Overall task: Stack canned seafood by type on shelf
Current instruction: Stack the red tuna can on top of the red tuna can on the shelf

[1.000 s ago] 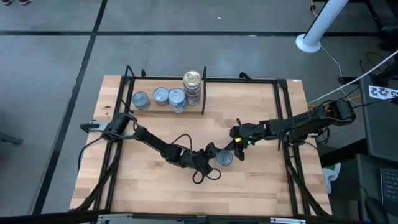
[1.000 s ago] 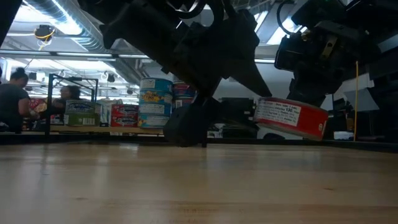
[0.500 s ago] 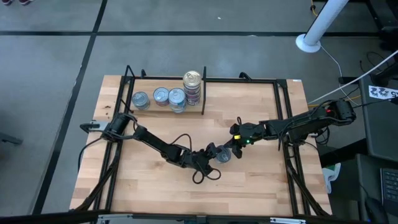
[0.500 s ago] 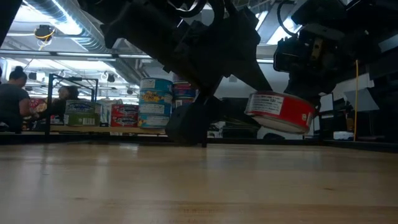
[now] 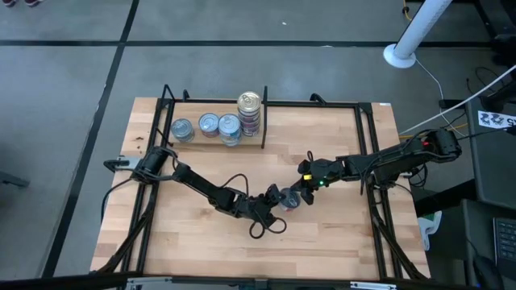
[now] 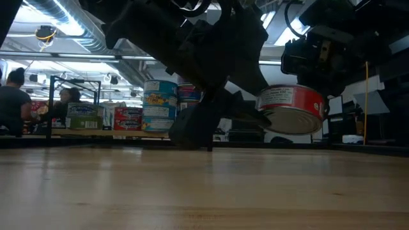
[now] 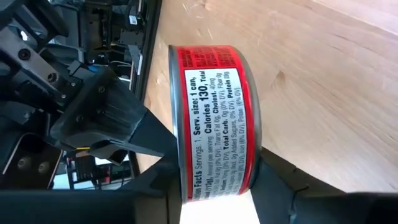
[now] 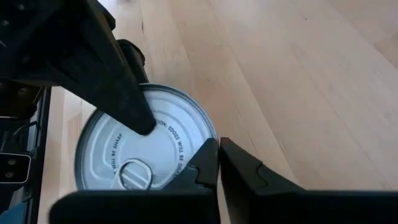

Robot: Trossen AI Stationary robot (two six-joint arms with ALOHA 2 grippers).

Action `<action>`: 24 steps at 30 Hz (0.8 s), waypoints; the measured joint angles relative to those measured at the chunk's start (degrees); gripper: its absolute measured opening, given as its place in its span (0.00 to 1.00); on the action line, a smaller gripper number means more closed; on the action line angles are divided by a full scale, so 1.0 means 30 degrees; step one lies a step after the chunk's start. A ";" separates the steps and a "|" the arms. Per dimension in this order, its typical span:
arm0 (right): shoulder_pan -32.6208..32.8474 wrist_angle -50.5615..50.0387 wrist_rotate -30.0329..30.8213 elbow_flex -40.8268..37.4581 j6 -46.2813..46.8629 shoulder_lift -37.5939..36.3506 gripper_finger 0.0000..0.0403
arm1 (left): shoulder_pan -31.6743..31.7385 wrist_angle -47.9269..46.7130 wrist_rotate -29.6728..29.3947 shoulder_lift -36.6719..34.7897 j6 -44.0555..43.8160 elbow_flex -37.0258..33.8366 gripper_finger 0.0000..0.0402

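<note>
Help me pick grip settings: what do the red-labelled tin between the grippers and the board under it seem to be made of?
The red-labelled tin looks like thin metal: its lid is smooth, dull silver with a pull ring and stamped lettering, and its side wears a glossy printed wrap, likely paper or film. The board looks like light, matte wood, with visible grain and plank seams.
</note>
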 joint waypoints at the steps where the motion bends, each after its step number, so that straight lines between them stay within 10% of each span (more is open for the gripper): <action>1: 0.0000 -0.0001 0.0013 0.0000 -0.0006 0.0000 0.04 | 0.0000 0.0000 0.0000 0.0000 -0.0020 0.0000 0.33; 14: -0.0044 -0.0059 0.0484 0.0000 -0.1469 -0.0222 0.35 | -0.0118 -0.0021 -0.0594 0.0000 -0.4146 0.0000 0.38; 24: -0.1000 -0.1795 0.0401 0.0007 -0.3248 -0.3909 0.40 | -0.1013 -0.0662 -0.8180 -0.0109 -0.3913 0.0000 0.35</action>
